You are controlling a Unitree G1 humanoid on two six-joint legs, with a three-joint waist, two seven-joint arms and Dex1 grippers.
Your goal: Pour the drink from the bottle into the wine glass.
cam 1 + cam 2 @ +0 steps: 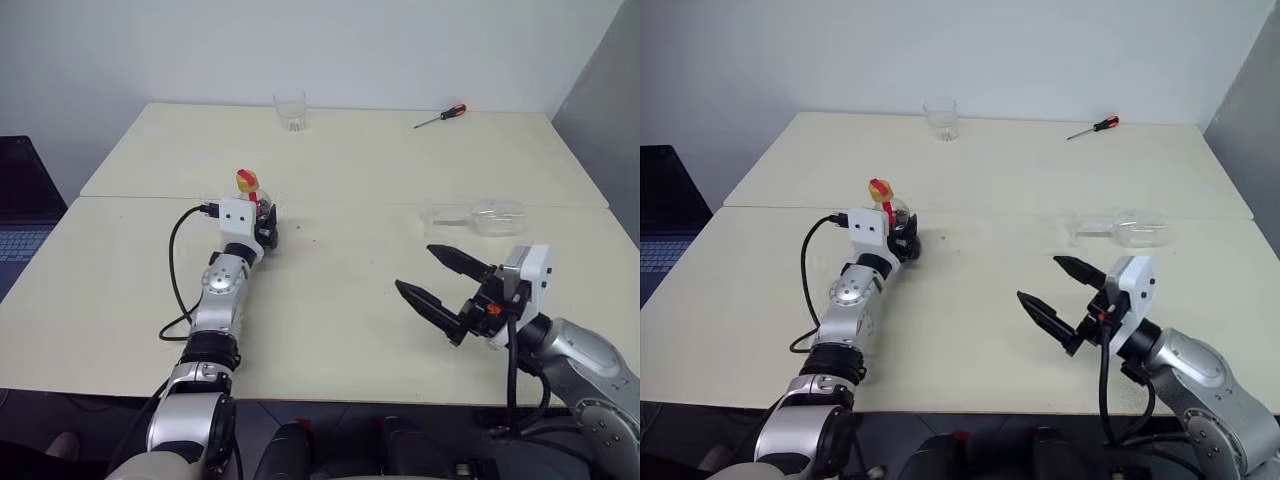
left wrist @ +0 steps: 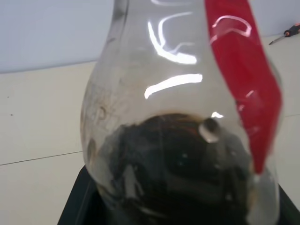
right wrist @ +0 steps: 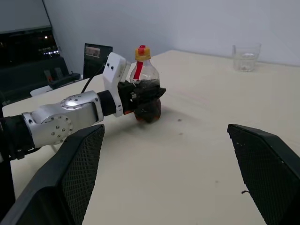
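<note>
The bottle (image 3: 140, 70), small and clear with a yellow cap and a red label, stands upright left of the table's middle. The dark drink (image 2: 178, 164) fills its lower part. My left gripper (image 3: 147, 93) reaches level from the near side, its black fingers closed around the bottle's bulbous body. The wine glass (image 1: 490, 216) lies on its side on the right half of the table, beyond my right gripper (image 1: 413, 267). That gripper hovers open above the near right of the table with nothing between its fingers.
A short clear tumbler (image 1: 290, 110) stands at the far edge near the middle. A red-handled screwdriver (image 1: 441, 117) lies at the far right. A seam runs across the table (image 1: 400, 330) behind the bottle. A dark laptop (image 1: 25, 200) sits off the left side.
</note>
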